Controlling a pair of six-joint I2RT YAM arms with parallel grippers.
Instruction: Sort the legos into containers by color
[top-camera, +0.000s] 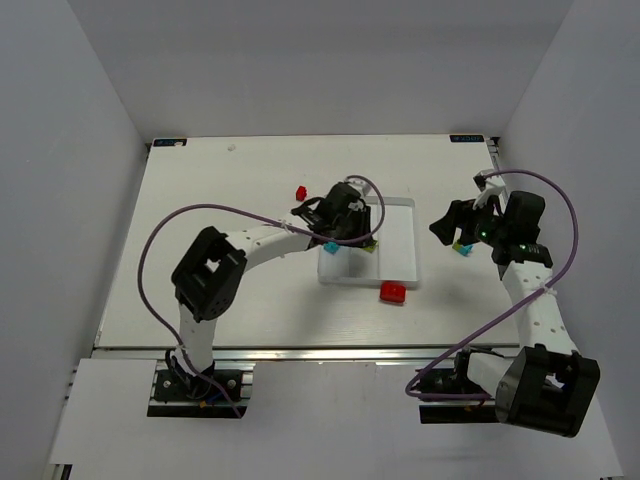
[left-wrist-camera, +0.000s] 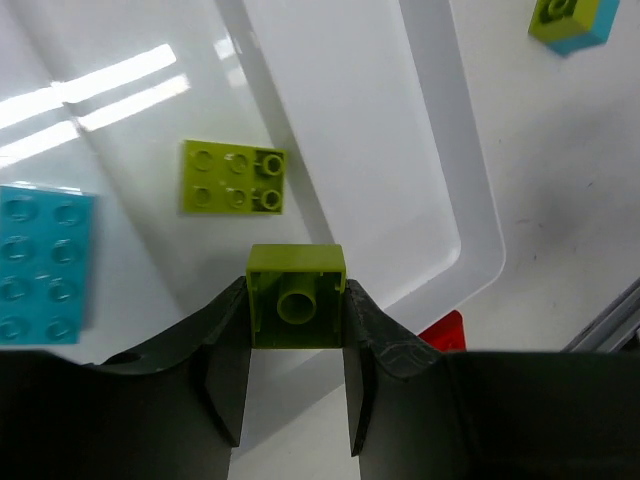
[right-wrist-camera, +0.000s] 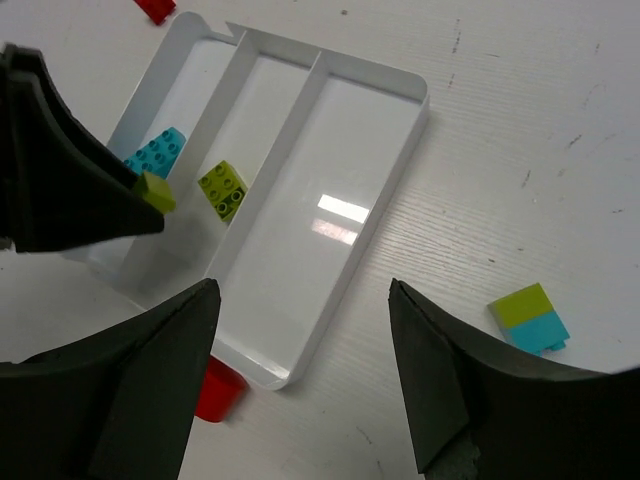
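Observation:
The white tray (top-camera: 398, 245) has three long compartments. My left gripper (top-camera: 355, 228) hovers over it, shut on a lime brick (left-wrist-camera: 296, 297), also visible in the right wrist view (right-wrist-camera: 155, 190). A flat lime brick (left-wrist-camera: 233, 177) lies in the middle compartment and a cyan brick (left-wrist-camera: 40, 262) in the left one. The third compartment (right-wrist-camera: 320, 170) holds nothing. My right gripper (top-camera: 452, 225) is open and empty above the table right of the tray. A lime-on-cyan stacked brick (right-wrist-camera: 530, 318) lies on the table near it.
One red brick (top-camera: 393, 292) lies on the table at the tray's near edge, another red brick (top-camera: 300, 191) beyond the tray's far left corner. White walls enclose the table at the back and on both sides.

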